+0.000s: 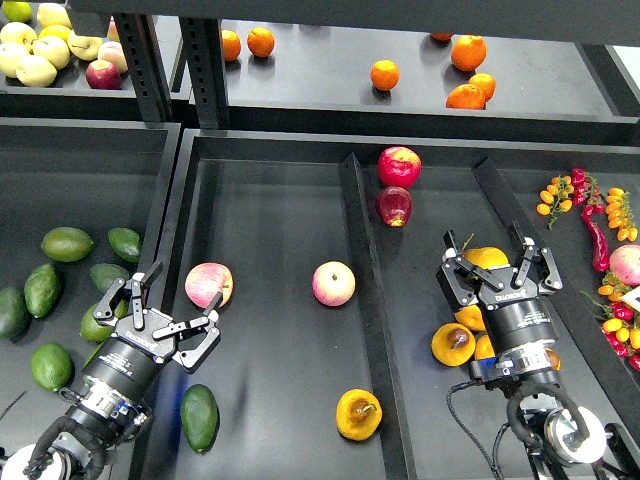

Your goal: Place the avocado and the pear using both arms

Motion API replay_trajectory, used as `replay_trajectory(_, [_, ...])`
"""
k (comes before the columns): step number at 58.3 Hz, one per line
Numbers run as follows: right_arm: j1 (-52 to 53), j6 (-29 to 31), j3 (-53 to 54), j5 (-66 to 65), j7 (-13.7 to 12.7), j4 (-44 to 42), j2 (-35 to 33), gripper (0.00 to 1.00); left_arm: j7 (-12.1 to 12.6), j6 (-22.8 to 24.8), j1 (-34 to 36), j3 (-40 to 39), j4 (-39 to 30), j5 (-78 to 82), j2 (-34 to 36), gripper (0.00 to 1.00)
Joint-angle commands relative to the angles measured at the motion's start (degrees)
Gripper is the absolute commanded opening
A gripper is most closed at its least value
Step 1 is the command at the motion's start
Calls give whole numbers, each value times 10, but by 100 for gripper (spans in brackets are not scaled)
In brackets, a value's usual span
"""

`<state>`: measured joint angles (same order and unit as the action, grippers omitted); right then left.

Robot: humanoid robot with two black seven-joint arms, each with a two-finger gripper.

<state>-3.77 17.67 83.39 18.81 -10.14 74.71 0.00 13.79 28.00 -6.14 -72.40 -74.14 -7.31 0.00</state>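
Note:
The dark green elongated avocado point(199, 417) lies at the near left of the middle tray's left compartment. The orange-yellow pear point(358, 414), with a dark blotch at its stem, lies at the near right of the same compartment. My left gripper point(165, 318) is open and empty, above the tray's left wall, up and to the left of the avocado. My right gripper point(492, 268) is open and empty, over several other pears point(452, 344) in the right compartment.
Two pink-yellow apples point(208, 285) point(333, 283) lie mid-compartment. Red apples point(398, 166) lie at the back of the right compartment. Brighter avocados point(66, 243) fill the left tray. A divider point(362, 270) splits the tray. Oranges point(384, 74) are on the shelf; chillies point(597, 235) are at the right.

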Motion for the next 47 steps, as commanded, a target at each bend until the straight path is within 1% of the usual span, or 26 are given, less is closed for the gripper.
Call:
replay_trajectory(1, [-1, 0, -1, 0, -1, 0, 0, 99, -1, 0, 4, 6, 0, 0, 0, 100])
replay_trajectory(14, [-1, 0, -2, 0, -1, 0, 0, 99, 0, 0, 10, 6, -6, 2, 0, 100])
replay_trajectory(26, [-4, 0, -2, 0, -1, 1, 0, 99, 1, 0, 22, 8, 4, 2, 0, 100])
replay_trajectory(35, [-6, 0, -2, 1, -2, 2, 0, 99, 4, 0, 24, 25, 20, 3, 0, 100])
replay_trajectory(40, [-6, 0, -4, 1, -3, 2, 0, 99, 17, 0, 24, 25, 20, 5, 0, 100])
replay_trajectory(45, [-6, -1, -5, 1, -4, 2, 0, 99, 52, 0, 24, 22, 15, 5, 0, 100])
replay_trajectory(46, [-6, -1, -6, 1, -4, 2, 0, 99, 70, 0, 25, 19, 12, 7, 0, 100])
replay_trajectory(47, [-6, -1, -6, 1, -5, 2, 0, 99, 73, 0, 25, 19, 12, 8, 0, 100])
